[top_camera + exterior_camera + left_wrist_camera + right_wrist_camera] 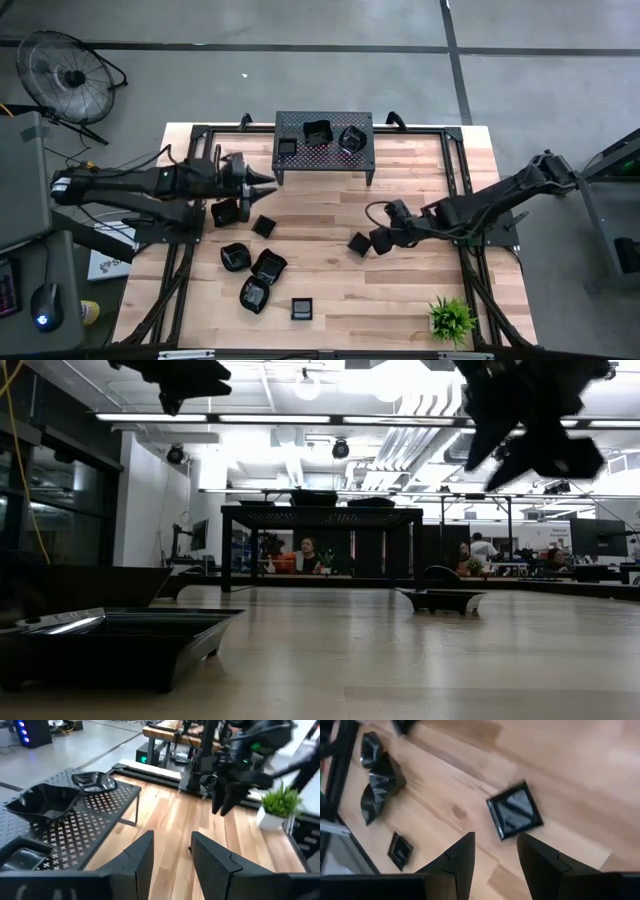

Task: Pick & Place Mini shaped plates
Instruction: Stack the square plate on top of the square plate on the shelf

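Note:
Three mini shaped plates (pixel 317 132) rest on a black perforated stand (pixel 323 160) at the table's far side. Several more black plates (pixel 253 262) lie on the wood at the near left. A small square plate (pixel 515 815) lies flat at the table's middle right. My right gripper (pixel 495 860) hangs open just above and to the right of it, slanting down, with nothing between its fingers. My left gripper (pixel 172 855) stands open and empty, held high and nearly level, pointing right past the stand's left near corner (pixel 135 795).
A small potted plant (pixel 452 318) stands at the near right corner. Black frame rails (pixel 455 170) run along the table's sides. In the low view one plate (pixel 110 645) lies close to the near edge. People sit in the room behind the table.

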